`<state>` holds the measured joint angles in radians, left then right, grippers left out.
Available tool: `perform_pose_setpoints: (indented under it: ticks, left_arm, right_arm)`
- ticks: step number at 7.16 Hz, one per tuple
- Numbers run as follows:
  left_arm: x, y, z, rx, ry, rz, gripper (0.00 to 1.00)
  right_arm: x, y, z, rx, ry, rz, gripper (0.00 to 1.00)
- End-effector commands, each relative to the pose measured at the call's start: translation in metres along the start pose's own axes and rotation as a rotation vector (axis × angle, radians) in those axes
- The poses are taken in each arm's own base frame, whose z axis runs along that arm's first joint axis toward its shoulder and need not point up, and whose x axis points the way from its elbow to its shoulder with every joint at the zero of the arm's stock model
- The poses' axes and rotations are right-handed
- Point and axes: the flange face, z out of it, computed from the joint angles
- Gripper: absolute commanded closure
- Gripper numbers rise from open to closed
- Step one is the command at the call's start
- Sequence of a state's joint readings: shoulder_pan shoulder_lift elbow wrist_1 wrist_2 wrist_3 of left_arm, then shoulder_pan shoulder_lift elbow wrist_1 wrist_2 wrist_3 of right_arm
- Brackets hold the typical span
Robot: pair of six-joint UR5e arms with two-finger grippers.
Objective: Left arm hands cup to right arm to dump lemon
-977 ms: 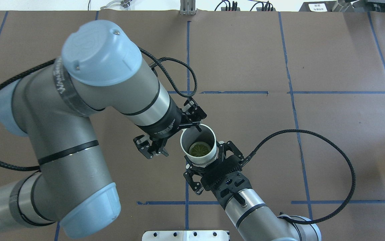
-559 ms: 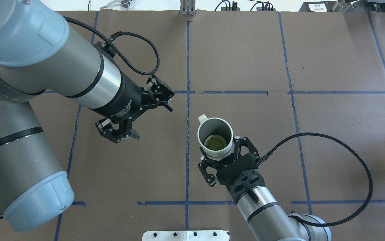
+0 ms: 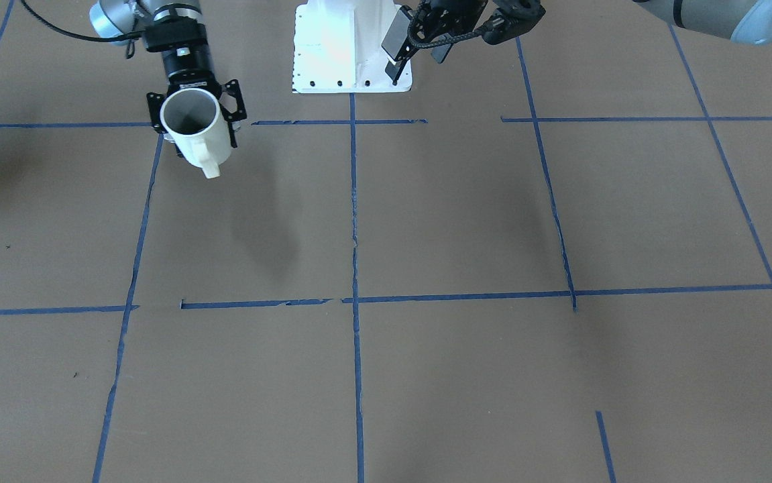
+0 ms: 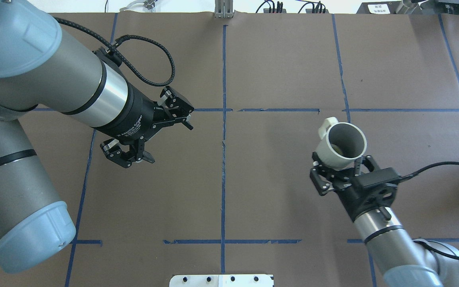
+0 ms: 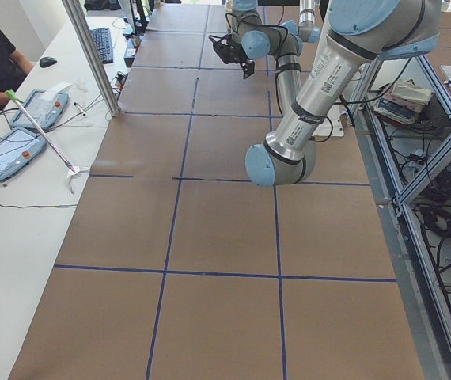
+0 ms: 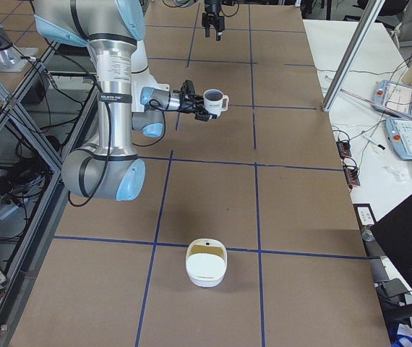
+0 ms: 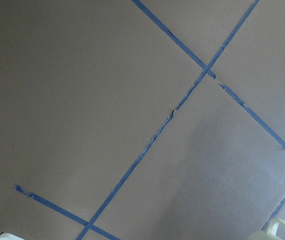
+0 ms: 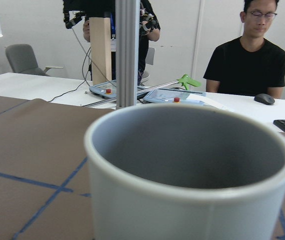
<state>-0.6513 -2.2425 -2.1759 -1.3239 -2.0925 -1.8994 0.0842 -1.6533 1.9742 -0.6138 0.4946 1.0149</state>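
Note:
The white cup (image 4: 339, 153) with a grey inside is held above the table's right half, its mouth tipped a little away from the robot and its squared handle (image 4: 327, 124) pointing forward-left. My right gripper (image 4: 339, 169) is shut on the cup's lower body. The cup also shows in the front view (image 3: 192, 127), in the right side view (image 6: 214, 100), and its rim fills the right wrist view (image 8: 187, 150). A sliver of yellow-green lemon (image 4: 335, 148) shows inside. My left gripper (image 4: 170, 143) is open and empty over the left half, far from the cup.
A white handled container (image 6: 206, 264) stands on the table near its right end. The white robot base plate (image 3: 352, 47) sits at the table's near edge. Blue tape lines (image 4: 223, 159) grid the brown table. Operators and pendants are beyond the far edge (image 8: 245, 55).
My right arm has carried the cup to the right and tipped it forward. My left gripper, open beside the cup a second ago, has drawn back to the left.

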Motion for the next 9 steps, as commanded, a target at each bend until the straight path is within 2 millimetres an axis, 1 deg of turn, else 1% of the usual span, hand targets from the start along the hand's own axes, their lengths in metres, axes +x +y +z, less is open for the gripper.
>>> perform_pose_setpoints:
  ticks: [1, 2, 3, 4, 5, 6, 7, 8, 9]
  left_arm:
    - [-0.003, 0.002, 0.004, -0.003, -0.008, 0.0, 0.0]
    - [-0.003, 0.002, 0.005, -0.002, -0.01, 0.002, 0.0]
    - [-0.008, -0.002, 0.009, 0.001, -0.018, -0.002, 0.0]
    - [-0.008, -0.002, 0.01, -0.002, -0.019, 0.001, 0.0]
    - [-0.008, -0.002, 0.01, -0.001, -0.018, 0.002, 0.0]
    - [-0.008, -0.002, 0.01, -0.001, -0.019, 0.002, 0.0]
    - [-0.008, 0.002, 0.015, 0.005, -0.021, 0.006, 0.0]
    - [-0.009, 0.013, 0.025, 0.028, -0.019, 0.021, 0.0]
    - [-0.009, 0.018, 0.027, 0.032, -0.014, 0.028, 0.0]
  right_arm:
    - [0.128, -0.001, -0.03, 0.014, -0.006, 0.127, 1.0]
    - [0.152, 0.001, -0.036, 0.02, -0.019, 0.243, 1.0]
    - [0.168, 0.005, -0.035, 0.025, -0.004, 0.28, 1.0]
    - [0.196, 0.008, -0.038, 0.043, -0.015, 0.471, 1.0]
    - [0.233, 0.021, -0.039, 0.033, -0.018, 0.484, 1.0]
    - [0.276, 0.025, -0.035, 0.02, -0.024, 0.512, 1.0]
    - [0.332, 0.026, -0.035, -0.02, -0.013, 0.517, 1.0]
    - [0.363, 0.026, -0.042, -0.051, -0.048, 0.562, 1.0]
    - [0.386, 0.033, -0.053, -0.041, -0.077, 0.628, 1.0]
